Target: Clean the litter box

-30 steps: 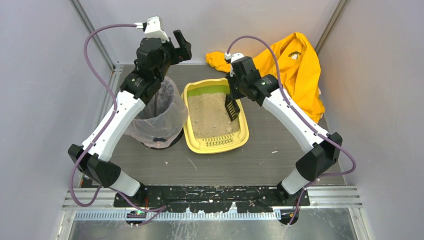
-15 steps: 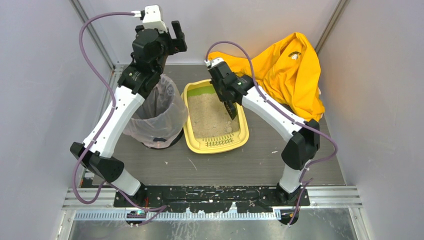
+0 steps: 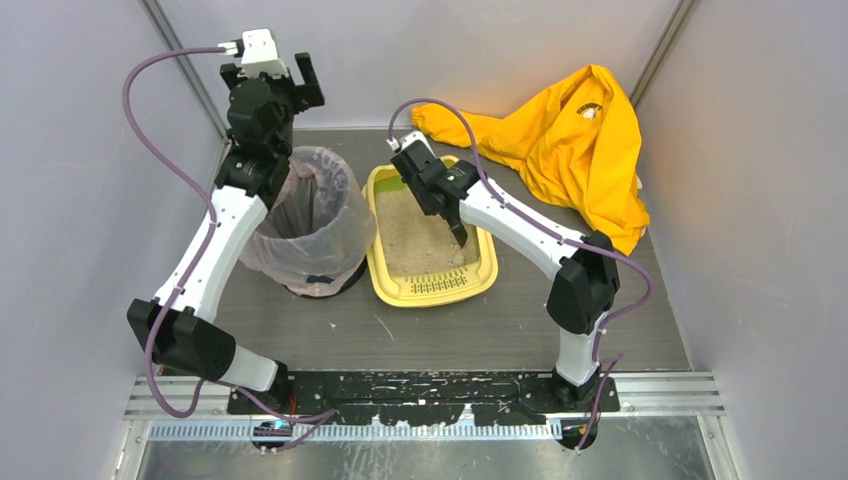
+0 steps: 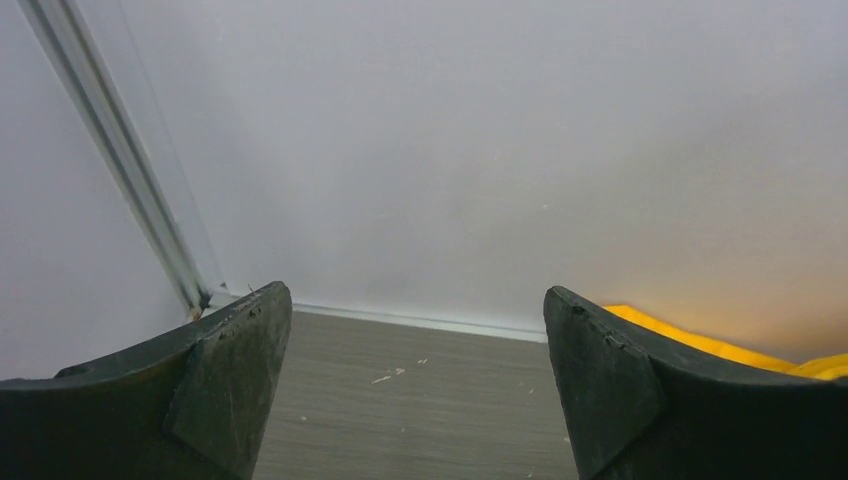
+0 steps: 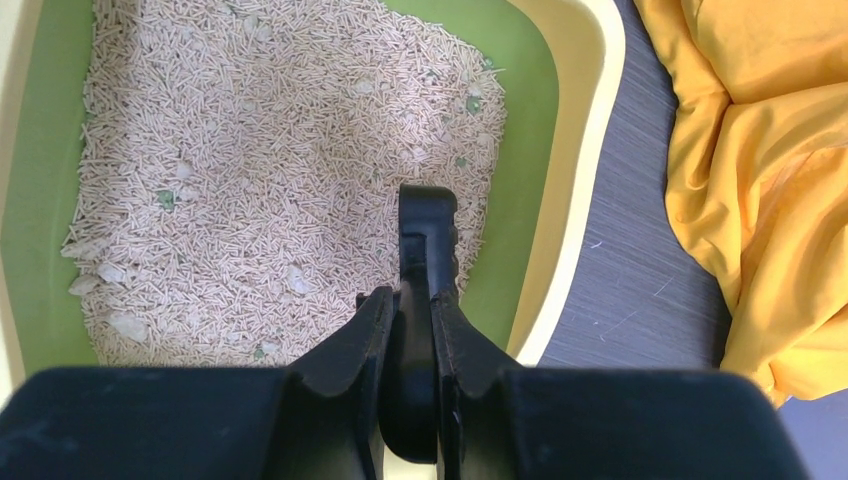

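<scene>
1. since a second ago, the right arm has swung leftward over the litter box (image 3: 432, 290), its elbow drawn in closer to the base, and the left arm has pulled up and away toward the back left corner.
2. the left end effector (image 4: 415, 310) is spread wide with nothing between its fingers. it is raised above the far side of the round bin (image 3: 310, 215) and faces the back wall.
3. the right end effector (image 5: 412, 300) is pressed together on the handle of the black scoop (image 5: 428, 230), pinching it edge-on between both fingers.
4. the scoop points down over the right part of the litter (image 5: 250, 180). whether its tip touches the litter cannot be told.
5. the litter box sits on the surface (image 3: 450, 330) between the two arms, just beside the bin on its left, with its slotted lip toward the arm bases.
6. the litter is beige and pellet-like, with a few pale clumps and small green bits mixed in. the green inner wall shows around it.
7. a yellow garment (image 3: 580, 140) lies crumpled at the back right, close to the box's far right corner.
</scene>
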Controlling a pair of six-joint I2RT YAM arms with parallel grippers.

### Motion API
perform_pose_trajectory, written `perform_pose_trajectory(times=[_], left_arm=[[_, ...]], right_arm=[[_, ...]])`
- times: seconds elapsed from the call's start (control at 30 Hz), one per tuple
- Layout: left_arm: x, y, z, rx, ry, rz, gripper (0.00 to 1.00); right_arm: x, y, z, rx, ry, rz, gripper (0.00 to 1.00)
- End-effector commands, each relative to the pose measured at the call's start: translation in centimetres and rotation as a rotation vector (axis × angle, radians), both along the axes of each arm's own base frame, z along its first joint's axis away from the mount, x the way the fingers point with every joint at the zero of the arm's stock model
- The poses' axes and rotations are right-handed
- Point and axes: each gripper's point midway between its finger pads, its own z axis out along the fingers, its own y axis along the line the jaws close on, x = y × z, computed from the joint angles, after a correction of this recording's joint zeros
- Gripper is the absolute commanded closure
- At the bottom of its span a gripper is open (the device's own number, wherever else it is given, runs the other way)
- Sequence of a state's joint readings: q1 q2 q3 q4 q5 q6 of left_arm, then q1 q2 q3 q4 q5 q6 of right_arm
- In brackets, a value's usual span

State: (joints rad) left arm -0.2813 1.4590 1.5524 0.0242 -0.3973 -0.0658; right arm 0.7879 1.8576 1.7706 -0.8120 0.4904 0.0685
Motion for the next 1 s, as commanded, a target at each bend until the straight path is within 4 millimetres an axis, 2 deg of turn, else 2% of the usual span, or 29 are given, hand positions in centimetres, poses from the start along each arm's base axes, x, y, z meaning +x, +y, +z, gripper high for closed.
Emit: perform_pose_trajectory(times=[0.0,0.3,0.47,0.6,0.8,0.97], left_arm=[[-2.1,0.1,6.5,-0.045,-0.219,-0.017,0.05],[0.0,0.7,6.9,-0.057,-0.315,0.053,0.10],[0.6,2.0,7.5,-0.056,-0.362,0.122,0.13],[1.3,2.6,7.3,-0.071,-0.387,0.145,0.16],[1.7,3.4,5.7,-0.115,-0.365,0.171,0.17],[1.6,3.2,4.6,-0.148,-0.337,0.152,0.18]], right_arm=[[-1.0,-0.6,1.4,0.074,-0.012,-0.048,0.99],[-2.8,-0.7,-0.5,0.134,0.055,-0.074,0.99],[-3.7,0.4,-1.3,0.236,0.095,-0.095,0.99],[-3.8,2.2,-1.2,0.342,0.123,-0.105,0.99],[-2.9,3.6,-0.5,0.438,0.129,-0.129,0.99],[-0.9,3.7,0.6,0.508,0.115,-0.153,0.99]])
